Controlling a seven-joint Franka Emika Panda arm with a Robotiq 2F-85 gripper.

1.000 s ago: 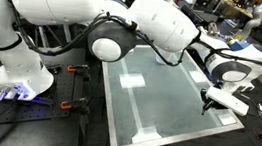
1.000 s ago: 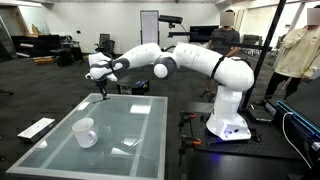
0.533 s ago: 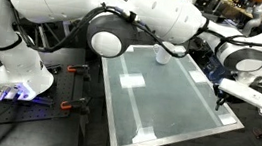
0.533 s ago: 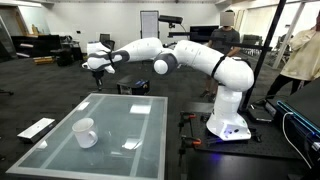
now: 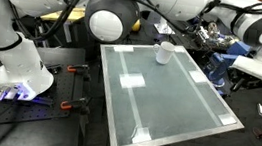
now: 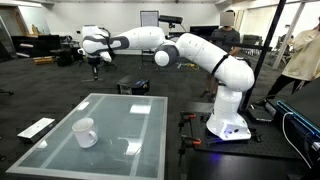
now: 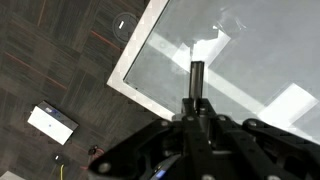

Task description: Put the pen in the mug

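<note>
Well clear of the table (image 7: 262,58), gripper (image 7: 196,108) tight around pen (image 7: 196,78).

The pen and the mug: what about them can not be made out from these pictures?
1. Wrist view: the lower end of the pen is hidden inside the dark, blurred gripper, so the place where the fingers touch it cannot be seen.
2. In an exterior view, the pen is at most a tiny dark streak at the gripper, too small to show its shape.
3. The mug: its inside is too small to check in both exterior views.
</note>
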